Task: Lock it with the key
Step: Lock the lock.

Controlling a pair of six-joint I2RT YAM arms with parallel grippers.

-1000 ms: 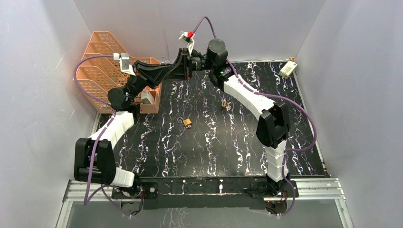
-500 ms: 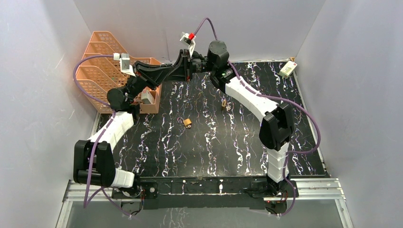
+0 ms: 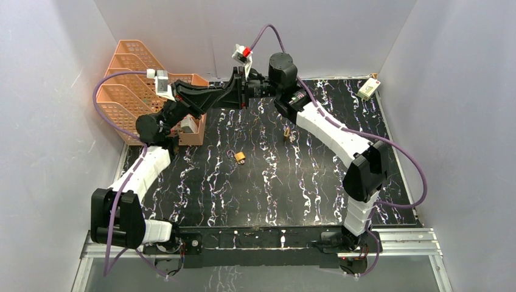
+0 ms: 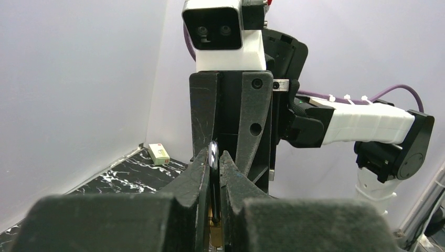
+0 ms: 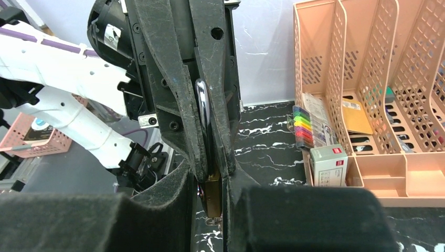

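The left gripper (image 4: 214,160) is clamped tight on the padlock's shackle. The right gripper (image 5: 212,176) holds the brass padlock (image 5: 212,195) in narrowly parted jaws. Both meet tip to tip, raised above the far edge of the surface (image 3: 274,182).

Soft, even white light fills the scene, seemingly from overhead. The pale walls (image 3: 55,121) look flat and almost shadowless, and the glossy black table (image 3: 255,182) shows only faint shadows under the arms. In both wrist views the near fingers (image 4: 131,220) are a dark, out-of-focus mass along the bottom edge, sharpening toward their tips. Just beyond the fingertips in the right wrist view, the padlock's shackle catches a bright streak of glare. The padlock's body between those tips sits in shadow. Right of the fingers, the orange rack (image 5: 367,105) is crisp.
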